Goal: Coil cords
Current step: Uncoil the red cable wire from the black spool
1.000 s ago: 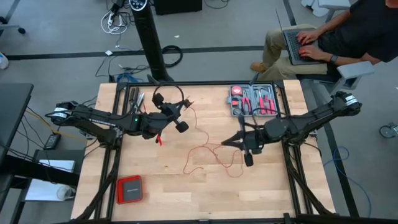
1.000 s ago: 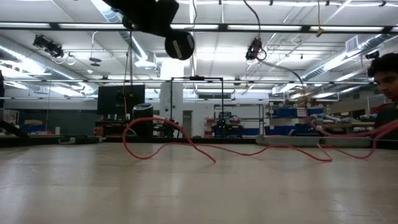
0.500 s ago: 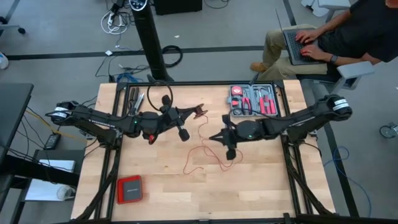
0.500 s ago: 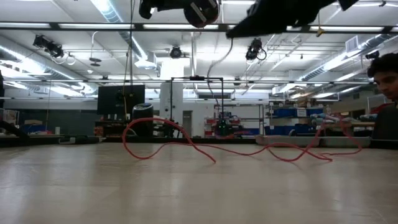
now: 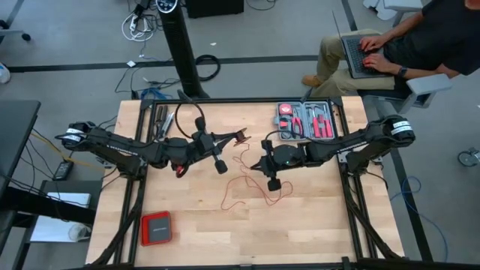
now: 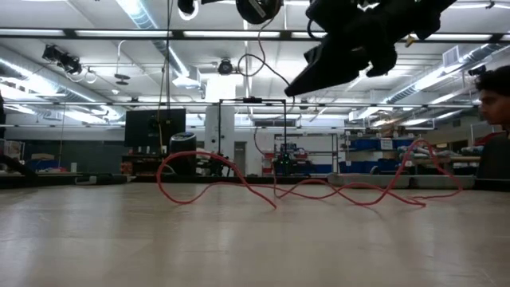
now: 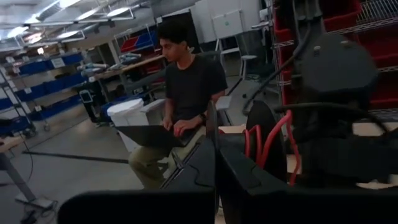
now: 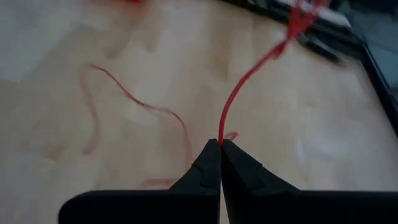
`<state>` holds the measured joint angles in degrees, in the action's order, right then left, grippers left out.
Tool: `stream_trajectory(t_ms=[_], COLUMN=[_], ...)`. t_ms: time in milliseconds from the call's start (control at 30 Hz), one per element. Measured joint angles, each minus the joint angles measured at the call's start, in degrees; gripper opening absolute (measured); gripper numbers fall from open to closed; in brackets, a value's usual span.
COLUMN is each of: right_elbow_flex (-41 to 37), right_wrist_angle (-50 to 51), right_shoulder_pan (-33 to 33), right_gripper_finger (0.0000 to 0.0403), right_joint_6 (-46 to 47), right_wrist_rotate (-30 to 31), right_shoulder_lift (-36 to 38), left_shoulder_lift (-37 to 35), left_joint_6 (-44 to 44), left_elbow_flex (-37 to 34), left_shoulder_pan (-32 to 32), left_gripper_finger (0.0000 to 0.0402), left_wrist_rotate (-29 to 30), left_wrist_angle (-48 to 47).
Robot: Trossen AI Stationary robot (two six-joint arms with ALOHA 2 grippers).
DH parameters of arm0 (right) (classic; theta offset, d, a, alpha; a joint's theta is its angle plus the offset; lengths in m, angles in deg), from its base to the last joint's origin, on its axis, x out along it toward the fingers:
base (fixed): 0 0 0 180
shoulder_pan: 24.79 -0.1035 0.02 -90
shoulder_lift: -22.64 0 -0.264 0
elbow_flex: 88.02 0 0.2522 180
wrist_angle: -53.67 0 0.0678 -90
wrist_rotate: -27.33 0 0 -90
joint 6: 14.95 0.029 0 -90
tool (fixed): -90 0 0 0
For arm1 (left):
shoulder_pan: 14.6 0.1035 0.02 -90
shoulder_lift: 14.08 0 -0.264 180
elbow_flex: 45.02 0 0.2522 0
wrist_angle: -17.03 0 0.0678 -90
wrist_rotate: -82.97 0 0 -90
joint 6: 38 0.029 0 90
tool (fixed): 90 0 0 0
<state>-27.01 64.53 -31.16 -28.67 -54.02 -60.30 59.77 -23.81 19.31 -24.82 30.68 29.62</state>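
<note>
No legible text, labels, brands, numbers or signs in any view. Shelf bins and boards in the room behind the table are too blurred to read.
</note>
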Motion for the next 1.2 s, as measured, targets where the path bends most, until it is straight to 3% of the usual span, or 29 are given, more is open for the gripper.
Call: stream_trajectory(t_ms=[200, 333, 600, 833, 967, 1200], right_elbow_flex=[0.0, 0.0, 0.0, 0.0, 0.0, 0.0], right_wrist_angle=[6.5, 8.4, 12.8, 17.5, 17.8, 13.9], right_shoulder_pan=[2.7, 3.9, 5.3, 5.4, 4.9, 2.9], right_gripper_finger=[0.0007, 0.0022, 0.0045, 0.0044, 0.0044, 0.0044], right_joint_6=[7.5, 10.8, 13.4, 16.8, 17.0, 16.2], right_wrist_rotate=[7.7, 7.2, -9.4, -23.7, -22.6, -15.6], right_shoulder_lift=[2.4, 3.6, 5.9, 12.8, 18.4, 24.8], left_shoulder_lift=[0.0, 0.0, 0.0, 0.0, 0.0, 0.0], left_joint_6=[0.7, 1.5, 3.8, 5.2, 7.0, 8.3], left_elbow_flex=[0.0, 0.0, 0.0, 0.0, -0.7, -7.0], left_shoulder_pan=[-0.9, -1.6, -2.3, -2.3, -2.7, -2.5], left_gripper_finger=[0.0005, 0.0005, 0.0005, 0.0005, 0.0005, 0.0005], left_wrist_rotate=[-0.4, -1.0, 0.1, 1.3, -1.8, -7.7], left_wrist_angle=[1.6, 2.8, 3.5, 3.0, 4.9, 18.2])
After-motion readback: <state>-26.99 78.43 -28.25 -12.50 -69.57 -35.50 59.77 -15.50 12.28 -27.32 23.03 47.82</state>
